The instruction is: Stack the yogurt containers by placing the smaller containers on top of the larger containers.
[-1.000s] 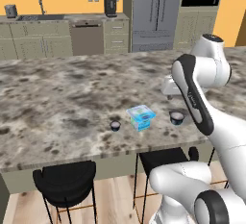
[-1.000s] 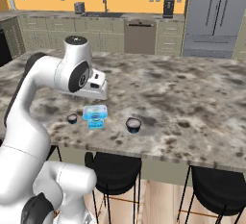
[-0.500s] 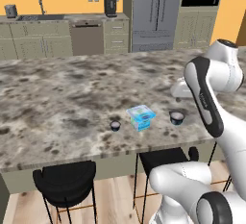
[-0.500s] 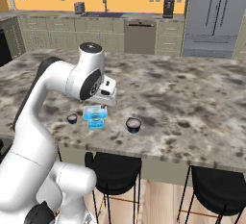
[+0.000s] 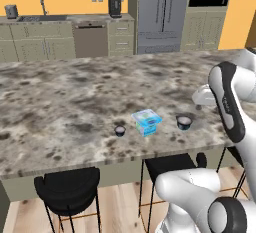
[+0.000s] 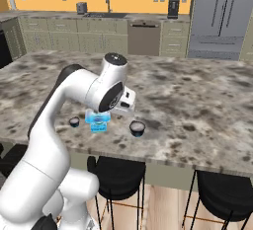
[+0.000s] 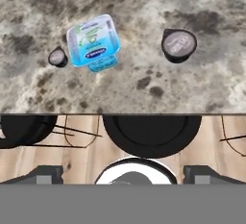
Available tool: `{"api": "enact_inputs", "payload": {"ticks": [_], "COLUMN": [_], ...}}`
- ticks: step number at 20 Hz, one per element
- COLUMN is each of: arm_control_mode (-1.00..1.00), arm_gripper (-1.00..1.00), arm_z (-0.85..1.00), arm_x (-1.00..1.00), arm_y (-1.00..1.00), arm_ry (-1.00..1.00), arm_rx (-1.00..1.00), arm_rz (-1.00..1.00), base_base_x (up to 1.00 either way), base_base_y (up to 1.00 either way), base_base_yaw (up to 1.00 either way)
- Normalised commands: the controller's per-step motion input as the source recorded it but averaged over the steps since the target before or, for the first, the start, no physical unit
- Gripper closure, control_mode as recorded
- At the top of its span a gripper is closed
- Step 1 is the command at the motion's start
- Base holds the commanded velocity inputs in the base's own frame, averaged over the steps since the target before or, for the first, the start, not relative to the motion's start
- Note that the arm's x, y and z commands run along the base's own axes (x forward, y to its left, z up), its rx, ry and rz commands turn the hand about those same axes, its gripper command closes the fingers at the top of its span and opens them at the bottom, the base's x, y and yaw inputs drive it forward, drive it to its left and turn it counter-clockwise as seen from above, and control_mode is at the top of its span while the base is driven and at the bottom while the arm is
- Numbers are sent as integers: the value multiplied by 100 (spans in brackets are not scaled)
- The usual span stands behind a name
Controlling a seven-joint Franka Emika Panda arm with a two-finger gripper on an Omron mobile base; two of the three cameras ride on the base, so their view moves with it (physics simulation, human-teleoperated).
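Since the earlier frames, the arm has swung toward its right along the counter; the containers lie where they were. Light-blue yogurt box (image 5: 146,121) (image 6: 98,120) (image 7: 92,42): sits flat on the granite island counter (image 5: 65,97) (image 6: 197,100) (image 7: 144,79) near its front edge, printed top facing up. Smaller dark cup (image 5: 120,130) (image 6: 74,122) (image 7: 58,57): stands on the counter just beside the box, on its left in the left base view, apart from it. Wider dark cup (image 5: 184,122) (image 6: 137,128) (image 7: 178,44): stands on the counter on the box's other side, clearly separated, pale lid uppermost. Neither cup rests on the box.

Gripper (image 7: 123,175): hangs above the counter edge looking down, with its dark fingertips (image 7: 45,175) set wide apart at the bottom corners of the hand view, open and holding nothing.

Black stools (image 5: 67,189) (image 6: 118,177) (image 7: 151,131): tucked under the counter's front edge over the wooden floor (image 5: 120,212) (image 6: 163,209) (image 7: 86,158). Background: cabinets (image 5: 30,47) (image 6: 54,41) and a steel refrigerator (image 5: 160,12) (image 6: 222,17) against the orange wall.
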Motion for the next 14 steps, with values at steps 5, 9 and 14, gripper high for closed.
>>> {"api": "enact_inputs", "payload": {"ticks": [5,9,14], "arm_control_mode": [-100,-100,-100], "arm_gripper": [-100,-100,-100], "arm_z": [-32,-35,-25], "arm_x": [-5,0,2], "arm_y": [-23,-13,-15], "arm_ry": [-1,-3,0], "arm_rx": [4,4,8], "arm_rz": [0,-2,-6], "base_base_x": [0,0,0], "base_base_y": [0,0,0], "base_base_yaw": [0,0,0]}}
